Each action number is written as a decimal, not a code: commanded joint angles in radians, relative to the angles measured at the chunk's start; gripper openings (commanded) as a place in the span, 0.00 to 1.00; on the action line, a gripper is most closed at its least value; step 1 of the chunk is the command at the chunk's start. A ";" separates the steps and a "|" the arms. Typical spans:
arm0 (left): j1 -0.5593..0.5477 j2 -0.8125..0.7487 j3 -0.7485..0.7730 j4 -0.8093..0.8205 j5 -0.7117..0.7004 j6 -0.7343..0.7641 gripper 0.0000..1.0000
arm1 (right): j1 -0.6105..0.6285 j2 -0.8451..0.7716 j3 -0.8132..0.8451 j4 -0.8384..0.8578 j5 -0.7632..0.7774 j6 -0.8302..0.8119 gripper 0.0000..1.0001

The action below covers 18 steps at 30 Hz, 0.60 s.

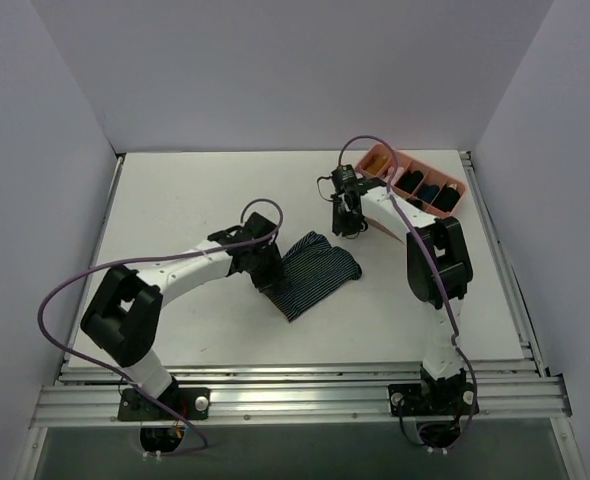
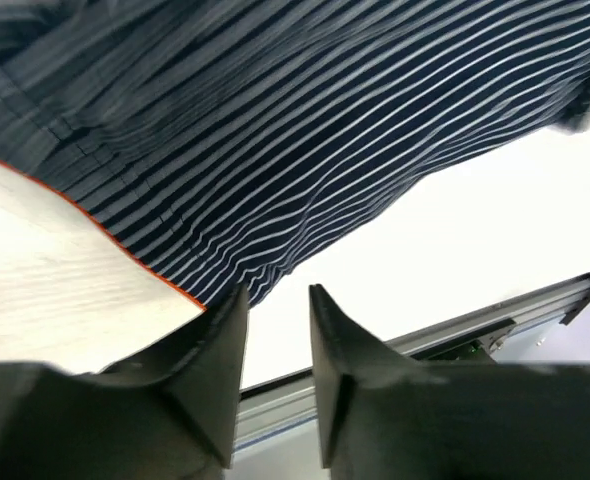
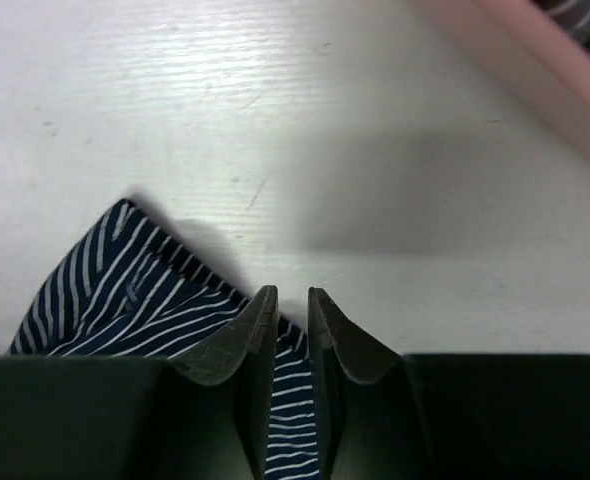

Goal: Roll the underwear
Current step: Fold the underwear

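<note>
Left gripper [image 1: 266, 266]: jaws narrow, a small gap between the fingertips [image 2: 237, 305], nothing in the gap; bare white table [image 1: 175, 210] and the aluminium rail [image 2: 495, 320] show through it in the left wrist view. It sits at centre frame in the overhead view, at the left edge of the underwear [image 1: 316, 270], with the pinkish-red waistband edge [image 2: 85, 215] just ahead of its fingertips; contact with the cloth cannot be confirmed. Right gripper [image 1: 349, 218]: jaws all but closed, only a slit left; striped cloth is visible through the slit in the right wrist view, but whether the cloth is pinched or merely lies below cannot be told. This gripper stands just above and right of the garment's upper-right corner in the overhead view. The underwear, navy with light pinstripes, lies spread on the table at centre frame, between the two grippers, its long axis slanting from lower left to upper right. A pink divided tray [image 1: 377, 162] sits at the upper right of the overhead frame, behind the right arm, well apart from the garment; small black bundles [image 1: 430, 192] occupy several of its compartments.
</note>
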 commanded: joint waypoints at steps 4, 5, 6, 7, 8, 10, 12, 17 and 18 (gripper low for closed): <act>0.192 -0.027 0.180 -0.167 -0.050 0.271 0.48 | 0.049 -0.127 -0.001 -0.083 -0.038 0.045 0.16; 0.217 -0.009 0.192 -0.171 -0.035 0.297 0.49 | 0.053 -0.158 -0.042 -0.093 -0.043 0.056 0.16; 0.257 0.039 0.218 -0.182 -0.015 0.339 0.49 | 0.056 -0.173 -0.065 -0.101 -0.038 0.071 0.16; 0.269 0.063 0.232 -0.197 -0.007 0.356 0.49 | 0.057 -0.193 -0.090 -0.109 -0.029 0.080 0.16; 0.275 0.083 0.246 -0.202 -0.001 0.374 0.48 | 0.059 -0.235 -0.120 -0.110 -0.023 0.087 0.16; 0.278 0.134 0.272 -0.182 0.048 0.413 0.48 | 0.056 -0.272 -0.203 -0.115 -0.018 0.094 0.16; 0.275 0.143 0.277 -0.165 0.101 0.422 0.47 | 0.056 -0.315 -0.267 -0.121 -0.014 0.093 0.15; 0.239 0.041 0.215 -0.090 0.158 0.342 0.47 | 0.057 -0.376 -0.355 -0.107 -0.014 0.087 0.15; 0.226 0.007 0.197 -0.064 0.167 0.295 0.47 | 0.057 -0.382 -0.370 -0.096 -0.017 0.085 0.15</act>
